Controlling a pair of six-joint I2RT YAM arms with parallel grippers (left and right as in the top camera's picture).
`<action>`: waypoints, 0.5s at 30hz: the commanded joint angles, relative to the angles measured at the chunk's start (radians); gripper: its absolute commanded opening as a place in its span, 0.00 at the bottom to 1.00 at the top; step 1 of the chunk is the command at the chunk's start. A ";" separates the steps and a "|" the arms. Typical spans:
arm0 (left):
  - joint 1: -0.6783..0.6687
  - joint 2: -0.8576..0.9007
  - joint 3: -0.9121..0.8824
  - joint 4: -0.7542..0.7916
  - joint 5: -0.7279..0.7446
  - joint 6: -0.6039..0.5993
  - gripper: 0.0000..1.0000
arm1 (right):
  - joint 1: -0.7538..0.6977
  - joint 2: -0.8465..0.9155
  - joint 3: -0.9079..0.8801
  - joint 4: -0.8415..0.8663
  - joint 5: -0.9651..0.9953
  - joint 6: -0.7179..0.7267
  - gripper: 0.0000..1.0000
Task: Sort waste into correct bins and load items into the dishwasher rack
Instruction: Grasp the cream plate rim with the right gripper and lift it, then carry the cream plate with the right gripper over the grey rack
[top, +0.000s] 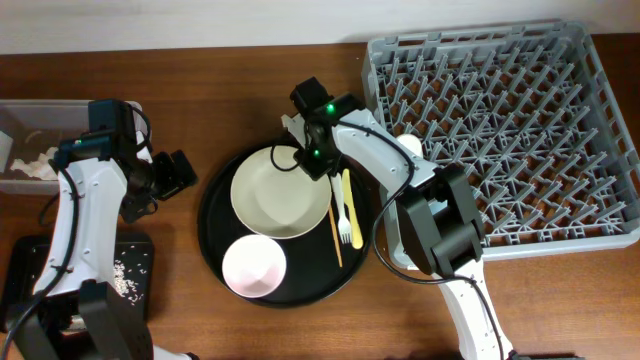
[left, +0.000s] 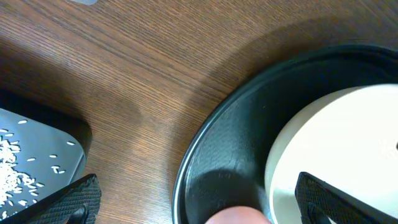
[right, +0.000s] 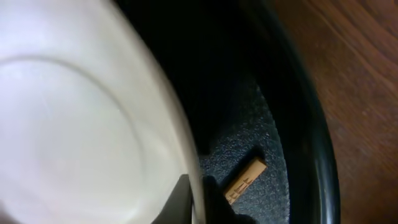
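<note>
We judge the cream plate (top: 280, 195) stiff, slick and breakable; our right gripper (top: 312, 158) pinches its far rim, while our left gripper (top: 176, 172) gapes empty.

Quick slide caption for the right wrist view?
Right fingers pinch the cream plate rim on the round black tray, wooden stick tip alongside.

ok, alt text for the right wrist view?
The right hand pinches the rim of a cream plate that fills the left of the frame. Under it is a round black tray holding one end of a wooden stick; brown table at right.
</note>
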 joint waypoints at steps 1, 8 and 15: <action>0.000 -0.010 0.016 0.001 0.008 -0.002 0.99 | 0.009 0.005 -0.003 -0.010 0.042 -0.024 0.04; 0.000 -0.010 0.016 0.001 0.008 -0.002 0.99 | 0.009 -0.016 0.333 -0.201 0.045 0.030 0.04; 0.000 -0.010 0.016 0.001 0.008 -0.002 0.99 | -0.023 -0.016 0.740 -0.498 0.045 0.083 0.04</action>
